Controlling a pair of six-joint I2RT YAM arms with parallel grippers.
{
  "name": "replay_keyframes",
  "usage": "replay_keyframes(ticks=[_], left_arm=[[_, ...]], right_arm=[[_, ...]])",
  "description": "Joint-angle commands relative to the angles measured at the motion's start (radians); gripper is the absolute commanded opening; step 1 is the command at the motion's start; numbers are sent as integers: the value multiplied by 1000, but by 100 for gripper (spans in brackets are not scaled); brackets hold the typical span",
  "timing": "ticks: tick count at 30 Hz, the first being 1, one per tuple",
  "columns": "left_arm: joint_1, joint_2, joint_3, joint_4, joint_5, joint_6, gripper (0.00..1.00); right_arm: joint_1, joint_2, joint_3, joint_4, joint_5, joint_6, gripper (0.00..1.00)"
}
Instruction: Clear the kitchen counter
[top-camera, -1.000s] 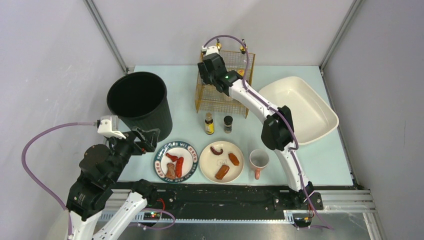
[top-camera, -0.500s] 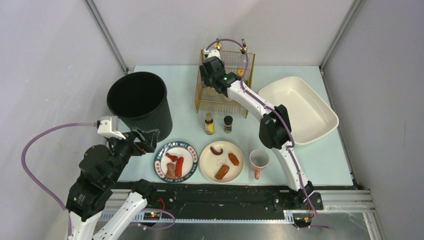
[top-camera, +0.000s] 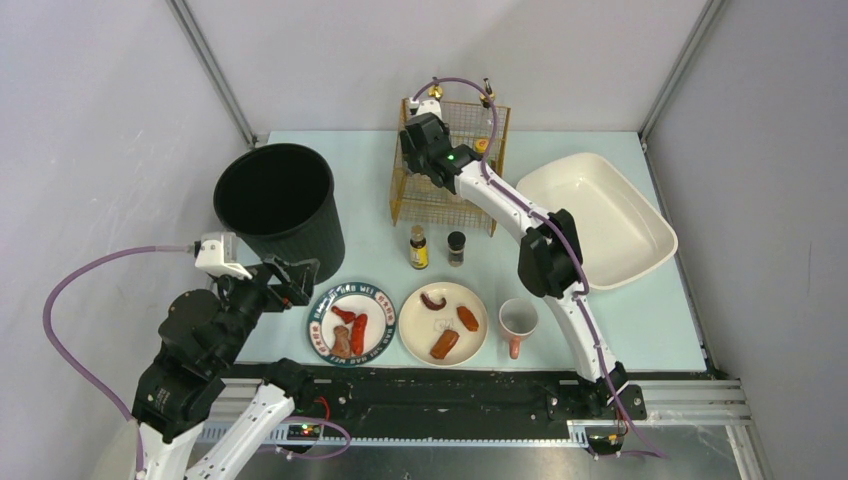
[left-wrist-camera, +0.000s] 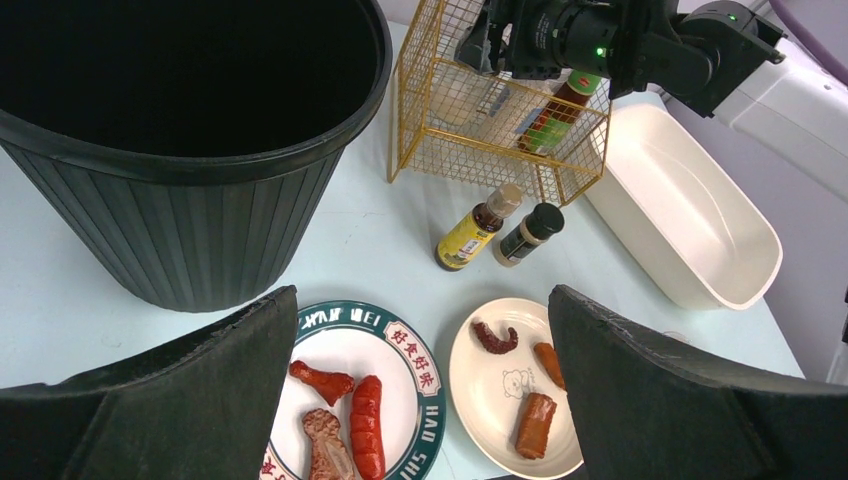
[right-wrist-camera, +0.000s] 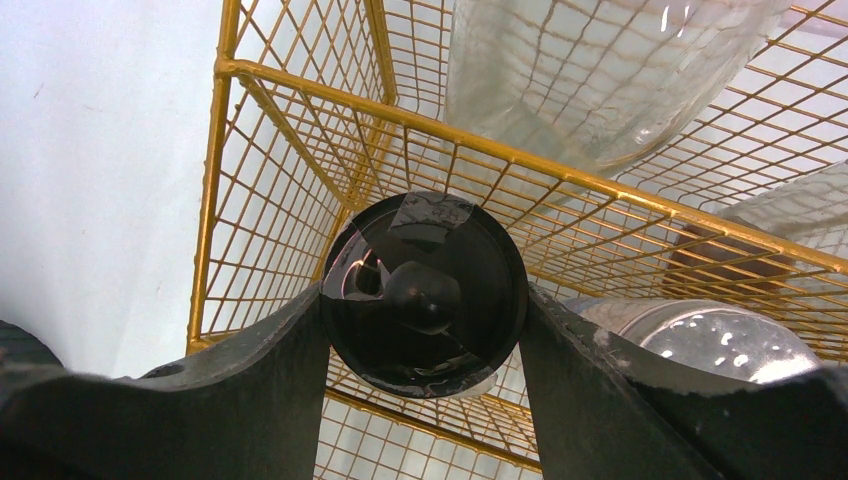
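On the pale green kitchen counter (top-camera: 365, 195), filling the middle of the top view, with a black rail along its bottom edge: lots of stuff.

At upper left, a big black bin (top-camera: 300, 245). At top middle, a gold wire basket (top-camera: 440, 205). At right, a white tub (top-camera: 590, 215), tilted a bit.

Near the bottom, side by side: a green-rimmed plate (top-camera: 320, 322) with reddish food bits, a cream plate (top-camera: 420, 325) with sausage bits, then a mug (top-camera: 518, 320) with a red handle. Just above the plates, two small bottles standing up, one yellow (top-camera: 418, 247) and one dark (top-camera: 456, 247).

Right claw (right-wrist-camera: 425, 312) up at the basket, top middle of the top view. Squeezed tight on a dark bottle (right-wrist-camera: 420, 265), one finger pressing each side, right at the basket's gold rim. Behind the wires in the wrist view, a clear glass jar (right-wrist-camera: 600, 70) at the top and another shiny one (right-wrist-camera: 700, 340) at lower right.

Left claw (left-wrist-camera: 420, 300) at lower left of the top view, between the bin and the green-rimmed plate. Wide open, holding nothing, fingers far apart with both plates showing in the gap.
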Motion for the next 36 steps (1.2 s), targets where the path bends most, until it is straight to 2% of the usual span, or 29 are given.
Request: replay_keyframes(ticks=[1,15,27,31,36], left_arm=[[-3,-9,19,5,-10,4,98],[-3,-5,20,6,-5,-1,98],[-3,-10,33,6,-1,-2,98],[-3,-12,40,5,1,-3,98],[-3,-17,46,5,4,-4,98]], right_arm=[[-3,-4,45,3,8,-3,58],[10,-70,44,11,-12,-19,77],[48,-180,25,26,-11,-45,80],[75,-252,-13,47,7,-74,81],[122,-385,-141,77,21,-113,82]])
